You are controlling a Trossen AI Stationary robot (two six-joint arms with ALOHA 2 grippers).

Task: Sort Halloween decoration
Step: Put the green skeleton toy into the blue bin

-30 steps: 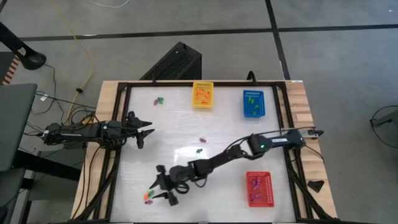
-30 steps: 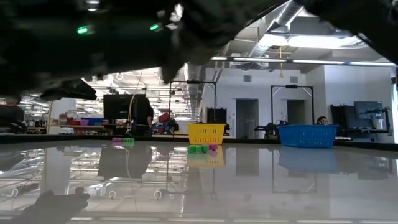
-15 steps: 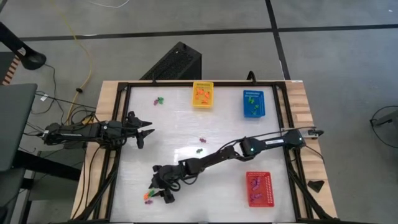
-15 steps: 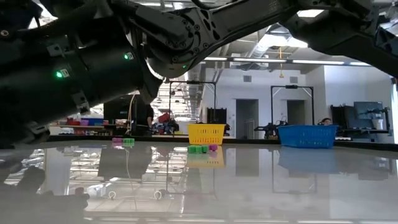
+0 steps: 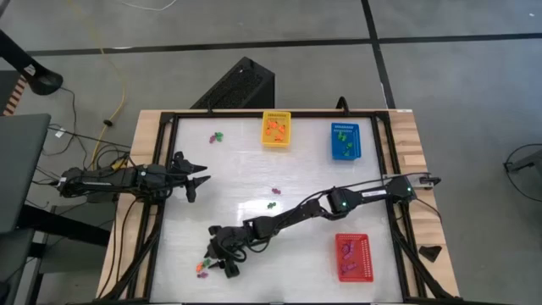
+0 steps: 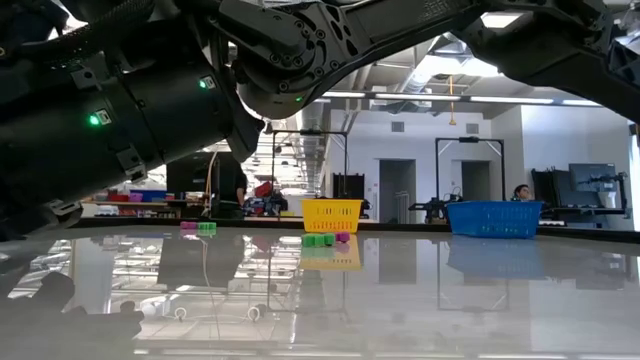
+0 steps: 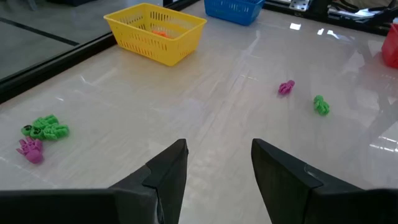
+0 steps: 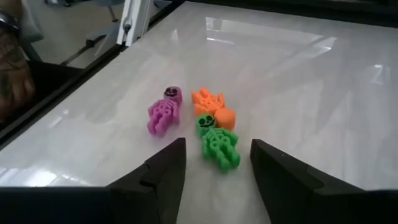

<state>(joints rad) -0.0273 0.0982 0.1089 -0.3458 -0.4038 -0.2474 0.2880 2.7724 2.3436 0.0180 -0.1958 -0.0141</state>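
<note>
Three tiny skeleton trinkets lie together near the table's near-left corner (image 5: pixel 203 267): a purple one (image 8: pixel 163 113), an orange one (image 8: pixel 212 101) and a green one (image 8: pixel 219 142). My right gripper (image 5: pixel 218 252) is open and hovers just short of them, its fingers either side of the green one's end (image 8: pixel 214 180). Two more groups lie flat on the table: two green and one purple at the far left (image 5: pixel 216 135), purple and green mid-table (image 5: pixel 273 196). My left gripper (image 5: pixel 199 176) waits open at the left edge, pointing across the table (image 7: pixel 217 174).
A yellow basket (image 5: pixel 276 130) and a blue basket (image 5: pixel 345 141) stand at the far edge, and a red basket (image 5: pixel 352 256) near the right edge; each holds trinkets. My right arm stretches across the table's middle. A person's forearm (image 8: pixel 12 68) shows beyond the near rail.
My right arm has sunk lower, bringing its open gripper up to the three trinkets in the near-left corner. Most of this happened in the first half second. The trinkets have not moved.
</note>
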